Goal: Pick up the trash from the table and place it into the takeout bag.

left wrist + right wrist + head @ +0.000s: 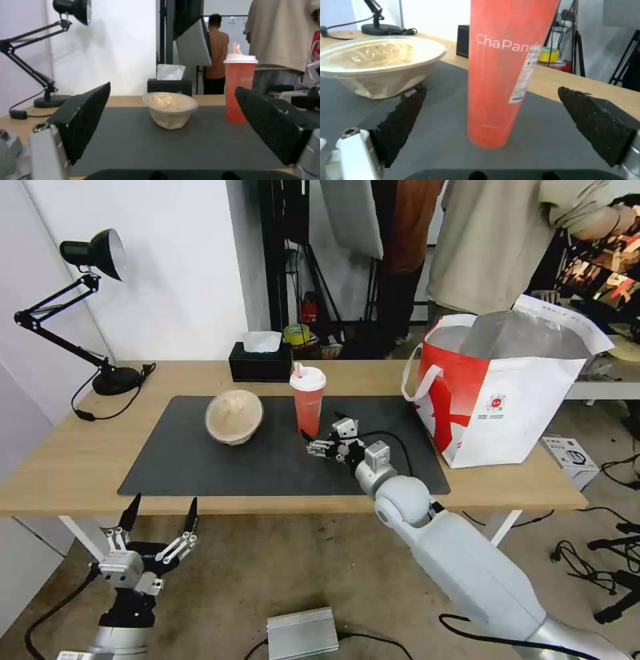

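Nearest you, the left end effector [160, 520] hangs parked below the bench's [67, 460] front edge with its fingers spread wide, holding nothing. Farther in, your right end effector [328, 431] sits low over the dark mat [200, 460], fingers apart, just short of the red cup [307, 400], which stands upright and ungripped beside the beige bowl [233, 416]. Beyond them the takeout bag [507, 400] stands open at the bench's right end, so by my reckoning at least these two pieces remain to bag.

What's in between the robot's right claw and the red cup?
Nothing. The right wrist view shows bare grey mat between the open right gripper and the red cup; the cup stands just ahead of the fingers, untouched.
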